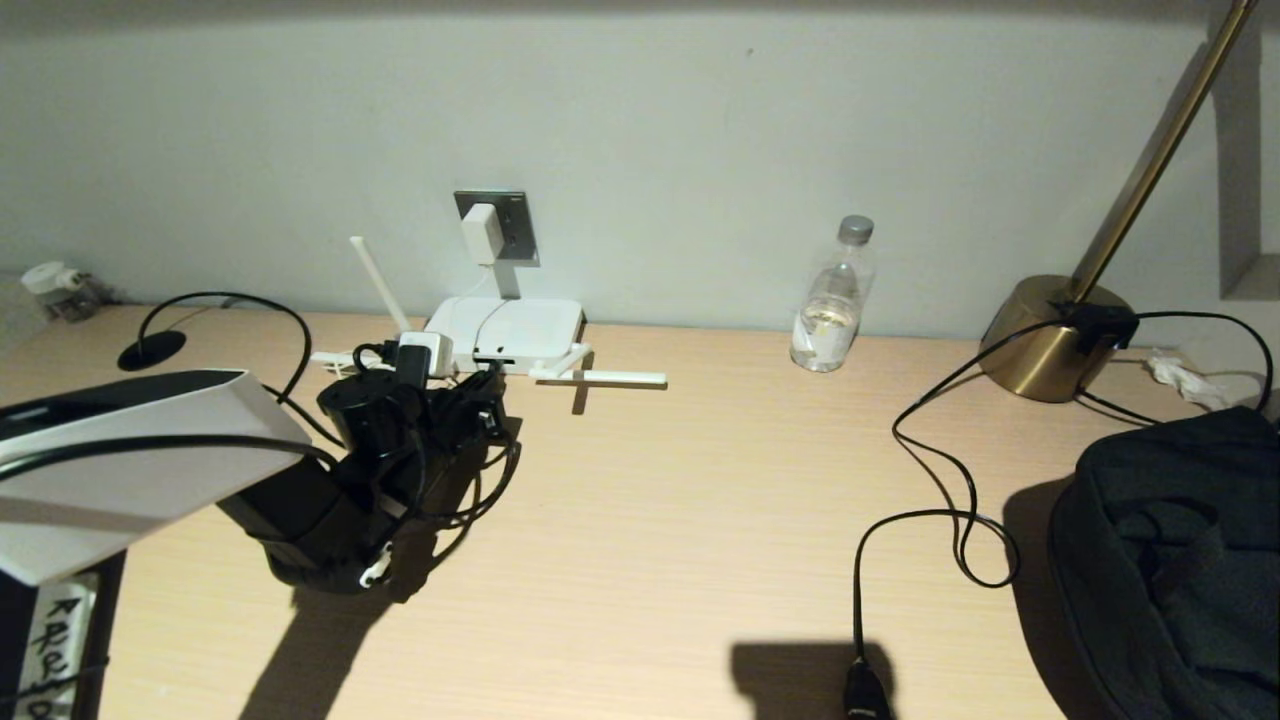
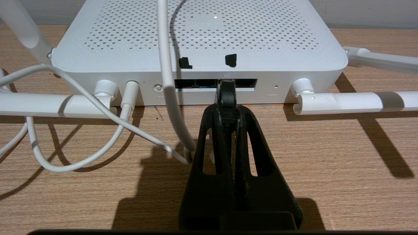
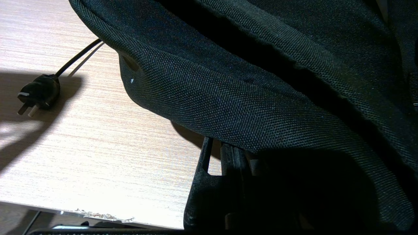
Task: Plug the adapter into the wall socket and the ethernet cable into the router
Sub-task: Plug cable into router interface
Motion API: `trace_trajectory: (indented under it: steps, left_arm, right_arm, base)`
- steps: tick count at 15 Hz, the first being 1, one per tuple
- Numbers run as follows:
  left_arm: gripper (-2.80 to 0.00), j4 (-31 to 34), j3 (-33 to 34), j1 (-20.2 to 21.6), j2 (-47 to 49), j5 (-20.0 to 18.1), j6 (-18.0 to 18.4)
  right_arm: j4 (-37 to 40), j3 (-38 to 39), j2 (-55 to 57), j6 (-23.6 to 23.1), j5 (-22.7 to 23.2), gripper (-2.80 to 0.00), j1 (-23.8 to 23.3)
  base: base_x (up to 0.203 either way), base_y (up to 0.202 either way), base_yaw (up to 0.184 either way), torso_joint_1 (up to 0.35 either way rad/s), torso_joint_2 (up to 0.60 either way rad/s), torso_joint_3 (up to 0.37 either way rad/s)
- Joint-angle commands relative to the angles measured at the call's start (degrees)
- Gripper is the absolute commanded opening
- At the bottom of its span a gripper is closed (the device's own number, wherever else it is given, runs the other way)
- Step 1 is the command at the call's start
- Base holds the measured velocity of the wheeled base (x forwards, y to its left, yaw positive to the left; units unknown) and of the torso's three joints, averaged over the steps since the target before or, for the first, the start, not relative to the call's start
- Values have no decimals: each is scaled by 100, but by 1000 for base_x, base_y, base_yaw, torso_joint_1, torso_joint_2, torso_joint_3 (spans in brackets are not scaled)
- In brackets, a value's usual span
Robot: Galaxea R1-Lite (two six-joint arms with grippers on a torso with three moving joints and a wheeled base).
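Pinching the ethernet cable (image 2: 226, 98) just behind its clear clip, the left gripper (image 2: 226, 109) has its two fingers clamped together on the black boot, with the clip's tip at the mouth of the dark port slot on the router (image 2: 199, 36). From the desk's middle, that router sits at about eleven o'clock, flat against the wall. The adapter (image 1: 480, 232) is already seated in the wall socket (image 1: 515, 222), directly at twelve o'clock above the router.

I judge the cable light and floppy, so only the stiff boot gives control. The small clip looks fragile and probably needs a straight push, not a twist.

Counting: one router, four antennas, one adapter, one socket, one black ethernet cable, several thin white cords trailing by the router's front.

The right gripper (image 3: 225, 163) rests at the desk's four o'clock edge under a black bag (image 3: 261, 81); its fingers are shut.
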Motion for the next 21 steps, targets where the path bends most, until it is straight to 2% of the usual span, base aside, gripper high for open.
trace_trajectory:
  steps: [1,8,12,21]
  left_arm:
    - [-280,-35,-13,1,13,15,3]
    - [-280,87,-59,1,13,137,3]
    - [-280,262,-345,1,39,137,3]
    - [-280,267,-397,1,80,138,3]
  right_arm:
    - [-5,0,6,-4,3,-280,1]
    - [-2,-8,6,-4,3,-280,5]
    - [-2,0,1,-4,3,-280,4]
    - [1,0,6,-4,3,-280,1]
  base:
    - [0,0,0,0,0,0]
    - [0,0,0,0,0,0]
    - [0,0,0,0,0,0]
    - [0,0,0,0,0,0]
